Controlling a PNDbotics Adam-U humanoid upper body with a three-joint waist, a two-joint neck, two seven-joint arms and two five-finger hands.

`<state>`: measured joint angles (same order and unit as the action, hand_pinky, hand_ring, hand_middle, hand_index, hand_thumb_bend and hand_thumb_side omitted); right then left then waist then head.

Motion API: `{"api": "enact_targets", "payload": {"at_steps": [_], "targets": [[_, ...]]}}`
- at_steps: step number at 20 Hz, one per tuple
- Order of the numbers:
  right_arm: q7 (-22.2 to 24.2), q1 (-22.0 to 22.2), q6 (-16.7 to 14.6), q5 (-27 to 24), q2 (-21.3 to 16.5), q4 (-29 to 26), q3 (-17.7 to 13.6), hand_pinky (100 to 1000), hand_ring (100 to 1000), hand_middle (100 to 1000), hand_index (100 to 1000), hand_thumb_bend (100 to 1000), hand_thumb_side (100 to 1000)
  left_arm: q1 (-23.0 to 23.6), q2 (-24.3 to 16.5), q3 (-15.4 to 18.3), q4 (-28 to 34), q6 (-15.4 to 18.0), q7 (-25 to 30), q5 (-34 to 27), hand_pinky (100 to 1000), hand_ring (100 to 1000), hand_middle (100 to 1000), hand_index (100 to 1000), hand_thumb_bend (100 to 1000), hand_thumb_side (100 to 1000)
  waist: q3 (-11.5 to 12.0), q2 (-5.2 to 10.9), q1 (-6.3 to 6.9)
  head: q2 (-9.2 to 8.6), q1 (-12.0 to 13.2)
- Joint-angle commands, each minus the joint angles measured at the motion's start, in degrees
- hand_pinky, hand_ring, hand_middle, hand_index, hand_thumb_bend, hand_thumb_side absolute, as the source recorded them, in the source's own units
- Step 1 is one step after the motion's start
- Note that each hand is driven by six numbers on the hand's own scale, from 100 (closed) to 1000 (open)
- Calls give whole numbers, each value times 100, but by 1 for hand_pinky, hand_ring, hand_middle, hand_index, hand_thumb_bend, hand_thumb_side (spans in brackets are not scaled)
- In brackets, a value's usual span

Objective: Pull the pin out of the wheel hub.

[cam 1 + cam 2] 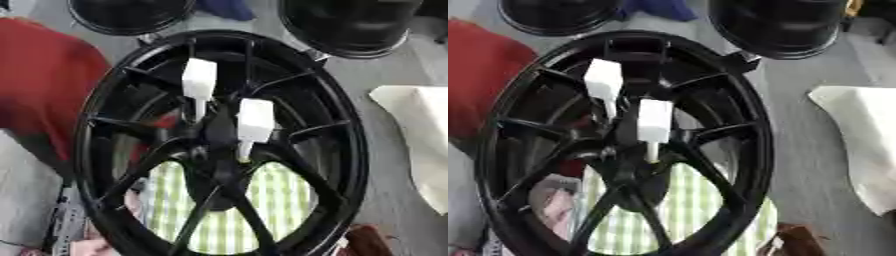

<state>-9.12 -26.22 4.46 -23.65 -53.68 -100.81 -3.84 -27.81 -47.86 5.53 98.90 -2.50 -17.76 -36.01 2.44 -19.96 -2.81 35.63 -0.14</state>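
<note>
A large black spoked wheel hub [346,150] fills the middle of both views, tilted toward me. Two white pins stick in its centre, each with a blocky white head and a thin shaft pointing down into the hub. The upper left pin [199,80] sits a little higher than the lower right pin [255,120]. Neither of my hands shows in either view, and nothing touches the pins.
Two round black objects [350,25] sit beyond the wheel's top rim. A red cloth [44,75] lies at the left and a white cloth [424,130] at the right on the grey surface. Green and white checked fabric [280,195] shows through the lower spokes.
</note>
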Motion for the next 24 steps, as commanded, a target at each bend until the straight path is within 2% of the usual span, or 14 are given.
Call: {"api": "enact_targets", "payload": {"at_steps": [1,9,13,18,20,24], "targets": [[11,-84,-11,40,-153,-26,-49,672,596,579,739,264,475,-57,-136,51,63,4,-2,5,789,695,567,770,314,425,-2,148,21,-51,5],[25,-108,-17,26,-197,-77,-50,674,601,584,743,261,472,-60,-134,43,63,-2,0,3,788,695,566,770,313,425,-11,157,23,-41,4],[224,-147,-11,234,-365,-495,-31,684,620,607,759,239,470,-56,-139,40,61,2,-7,6,788,695,566,769,313,425,-17,163,15,-34,6],[904,-253,36,917,-639,-1270,70,711,673,663,791,197,465,-50,-141,28,51,-11,5,7,788,695,566,770,312,427,-14,169,-5,-35,-4],[1340,-391,-139,1278,-756,-1352,133,725,696,687,803,180,461,-50,-145,20,48,-18,14,8,788,695,566,769,312,427,-11,176,-17,-32,-17],[2328,-733,-685,1984,-935,-1377,277,753,736,721,807,137,457,-53,-149,1,41,-32,32,12,788,695,566,770,311,428,-5,191,-42,-17,-27]]}}
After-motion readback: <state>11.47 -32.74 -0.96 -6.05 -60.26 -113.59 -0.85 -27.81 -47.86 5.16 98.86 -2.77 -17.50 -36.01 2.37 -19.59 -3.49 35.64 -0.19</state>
